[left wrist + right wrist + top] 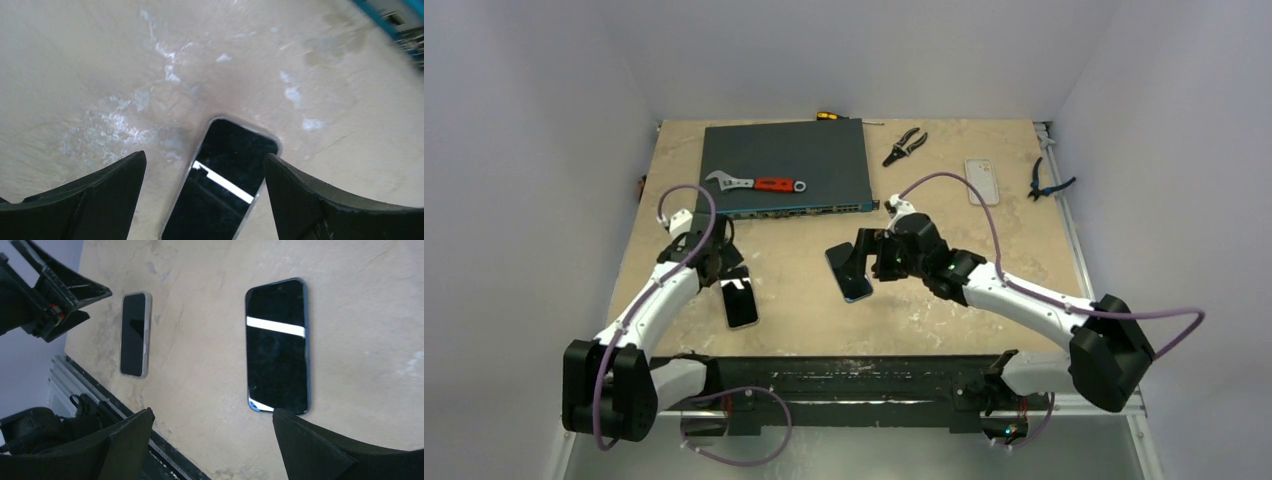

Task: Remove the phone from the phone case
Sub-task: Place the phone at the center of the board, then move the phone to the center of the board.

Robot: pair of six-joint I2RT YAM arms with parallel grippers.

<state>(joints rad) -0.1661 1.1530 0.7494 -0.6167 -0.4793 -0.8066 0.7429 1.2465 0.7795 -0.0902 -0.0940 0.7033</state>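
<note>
Left end effector (204, 159) and right end effector (212, 414) gape wide, holding nothing

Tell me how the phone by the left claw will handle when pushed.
The phone lies flat, glossy face up, so a push would probably slide it, not tip or roll. It looks thin and rigid, so its low edge may be hard for the open left claw to catch.

Left phone (741, 300) and right phone (849, 272) lie apart on the table (799, 322).
</note>
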